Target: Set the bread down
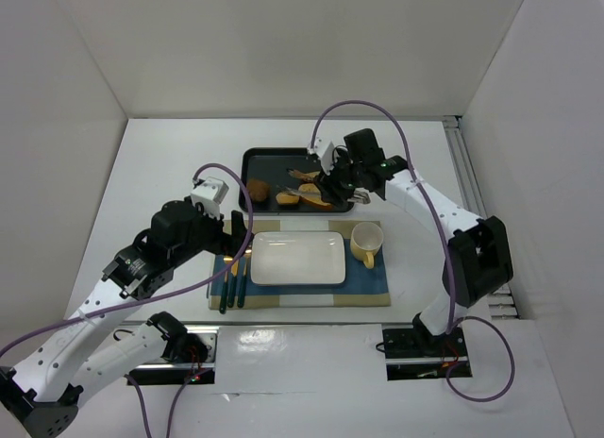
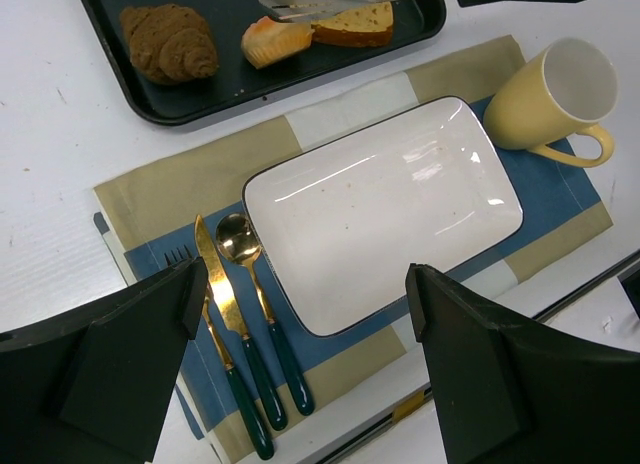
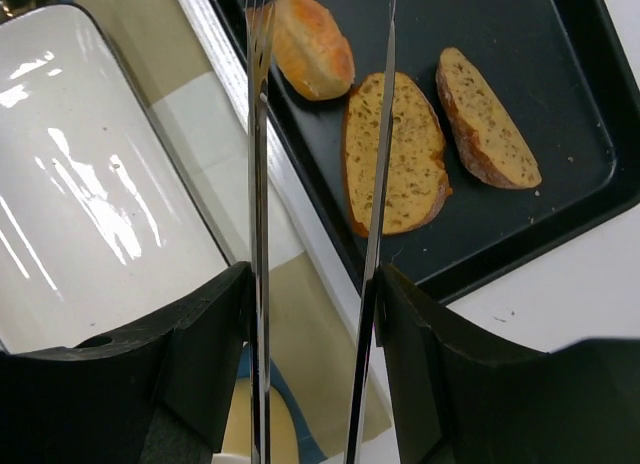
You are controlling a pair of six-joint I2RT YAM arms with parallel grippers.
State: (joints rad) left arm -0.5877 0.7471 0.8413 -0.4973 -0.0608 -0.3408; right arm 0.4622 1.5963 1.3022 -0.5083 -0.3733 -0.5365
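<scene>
A black tray (image 1: 260, 160) at the back holds a brown croissant (image 1: 258, 189), a small bread roll (image 1: 288, 199) and two bread slices (image 1: 316, 194). My right gripper (image 1: 342, 178) is shut on metal tongs (image 1: 307, 188) and holds them over the tray. In the right wrist view the tongs (image 3: 258, 184) stand apart and empty, above the roll (image 3: 312, 46) and the near slice (image 3: 405, 154). The white plate (image 1: 297, 259) is bare. My left gripper (image 1: 236, 232) is open and empty, above the cutlery (image 2: 240, 314) at the plate's left (image 2: 385, 204).
The plate rests on a blue and beige placemat (image 1: 373, 287) with a yellow mug (image 1: 366, 242) at its right. A knife, spoon and fork with green handles lie at its left. White walls enclose the table on three sides.
</scene>
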